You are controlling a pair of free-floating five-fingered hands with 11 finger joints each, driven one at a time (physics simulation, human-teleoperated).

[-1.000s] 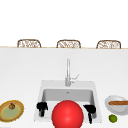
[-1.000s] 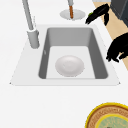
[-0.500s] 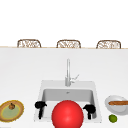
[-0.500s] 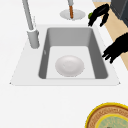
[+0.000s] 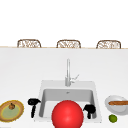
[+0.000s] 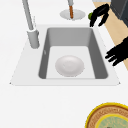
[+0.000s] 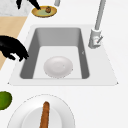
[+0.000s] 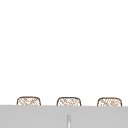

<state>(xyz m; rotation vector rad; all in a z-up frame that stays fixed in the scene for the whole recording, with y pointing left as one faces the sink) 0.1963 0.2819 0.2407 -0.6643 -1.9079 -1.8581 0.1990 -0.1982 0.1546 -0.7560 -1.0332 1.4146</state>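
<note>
White bowl (image 7: 58, 66) lies flat on the sink (image 7: 100, 75) floor at the centre of the right side view, right of and below the right hand (image 7: 13, 48), which hangs empty at the left edge, fingers loosely drooping, nearer than the spread-fingered left hand (image 6: 117, 53) at the left side view's right edge.

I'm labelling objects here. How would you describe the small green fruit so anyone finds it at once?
Start at the sink and go to the counter on its right. There a white plate carries a brown stick. The green fruit lies just in front of that plate, bare on the counter: small, round, and green.
</note>
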